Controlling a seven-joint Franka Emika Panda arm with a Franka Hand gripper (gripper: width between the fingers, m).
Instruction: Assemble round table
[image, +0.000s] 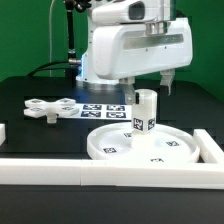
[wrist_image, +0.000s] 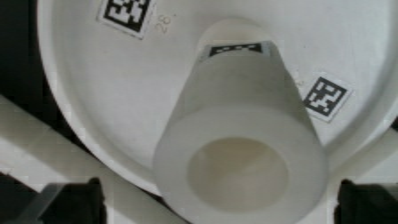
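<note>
Tool spread above leg upright on disc — base apart, rails bordering.

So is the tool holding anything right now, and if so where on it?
Nothing is held. The tool stands open above the leg, which stands upright on the round disc; its fingers flank the leg's top without closing on it.

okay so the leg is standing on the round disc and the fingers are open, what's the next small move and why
Probably turn the gripper about the leg, then close on it. It stands upright on the disc, the open gripper sits right above it with a finger either side, and the cross-shaped base waits apart.
</note>
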